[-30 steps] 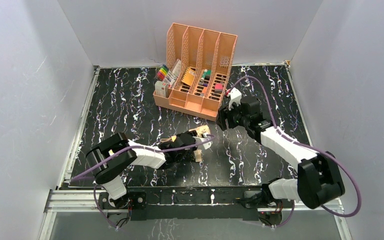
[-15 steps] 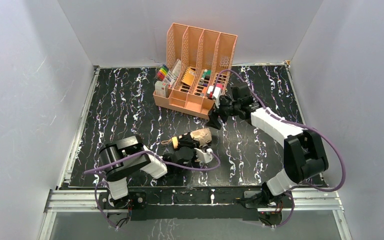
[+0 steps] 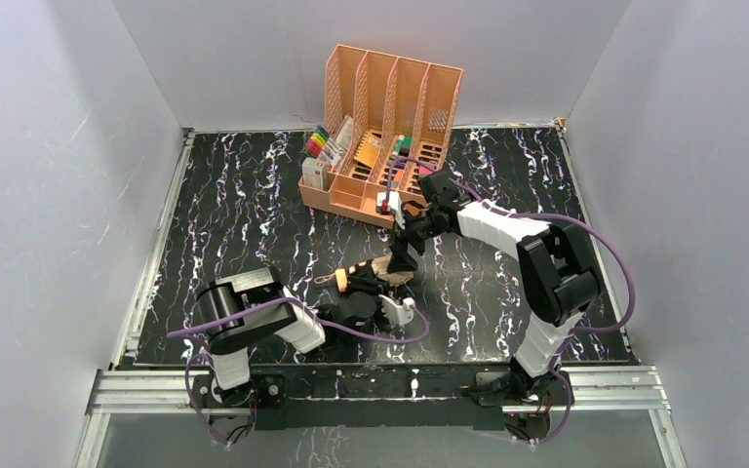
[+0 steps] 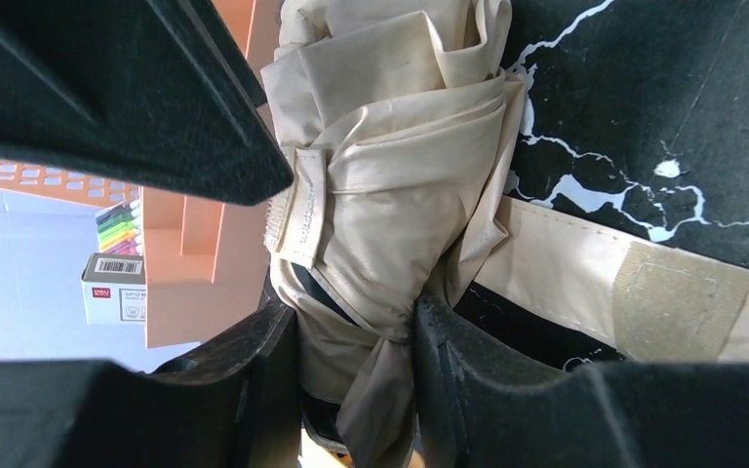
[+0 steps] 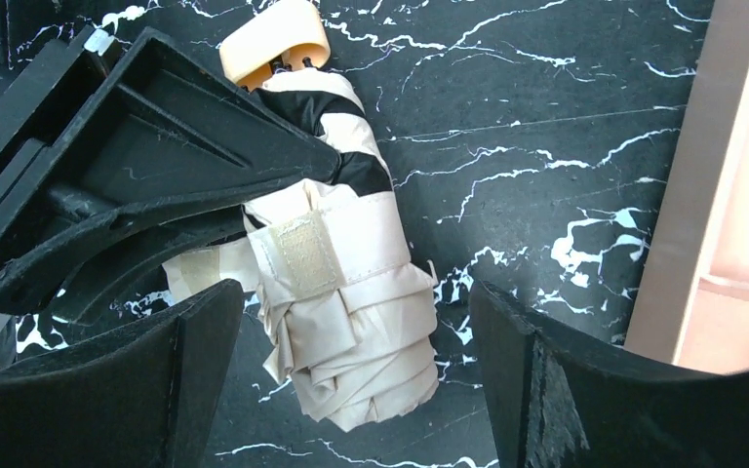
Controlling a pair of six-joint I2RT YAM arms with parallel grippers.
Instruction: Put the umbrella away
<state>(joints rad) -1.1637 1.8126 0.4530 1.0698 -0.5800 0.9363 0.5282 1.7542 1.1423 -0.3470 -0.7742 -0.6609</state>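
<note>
The umbrella (image 3: 382,272) lies folded on the black marble table, with beige canopy, a black band and a cream handle (image 5: 273,39). My left gripper (image 3: 359,294) reaches it from the near side. In the left wrist view that gripper (image 4: 356,322) is shut on the bunched beige fabric of the umbrella (image 4: 390,166). A loose velcro strap (image 4: 683,292) trails onto the table. My right gripper (image 3: 402,253) hangs over the canopy end. In its own wrist view the right gripper (image 5: 356,327) is open wide, its fingers either side of the umbrella (image 5: 336,258) without touching it.
The peach file organizer (image 3: 380,117) stands at the back, its slots holding stationery, close behind my right arm. Coloured markers (image 3: 319,144) and a small cream box (image 3: 313,174) sit at its left end. White walls enclose the table.
My right arm swung from the organizer down and left over the umbrella, and its jaws opened wider. The left gripper stayed nearly in place, keeping its hold on the umbrella.
</note>
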